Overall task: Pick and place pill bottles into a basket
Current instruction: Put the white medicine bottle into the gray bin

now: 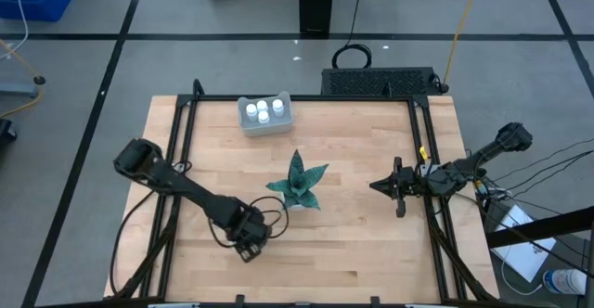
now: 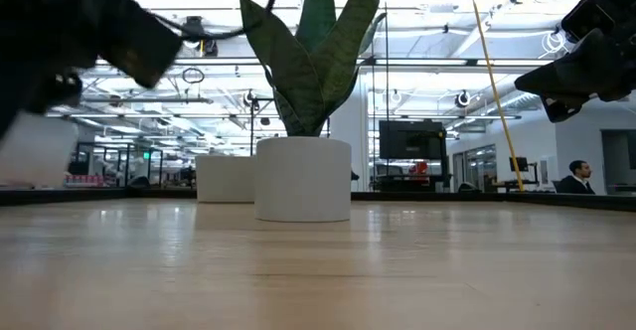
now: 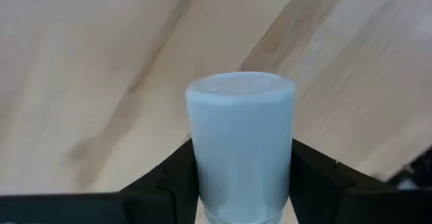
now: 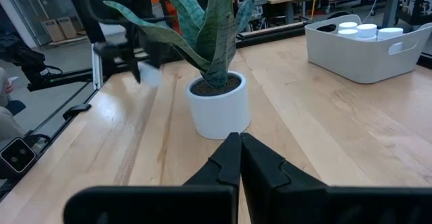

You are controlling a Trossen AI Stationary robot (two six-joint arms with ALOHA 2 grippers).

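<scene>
My left gripper is at the table's near side, left of the plant, shut on a small white pill bottle. The right wrist view shows this gripper and bottle far off and blurred. The pale basket stands at the table's far side, and its wall also shows in the right wrist view. Four white bottles stand in it. My right gripper is shut and empty, above the table's right side, pointing toward the plant; its own wrist view shows the fingers closed. My left gripper pinches the bottle's round side wall between its two fingers, one on each side. One flat end of the bottle sticks out past the fingertips. The bottle is clear of the table.
A snake plant in a white pot stands mid-table between my grippers, and also shows in the low view and the right wrist view. Black frame rails run along the table's left and right sides. A person sits beyond the table.
</scene>
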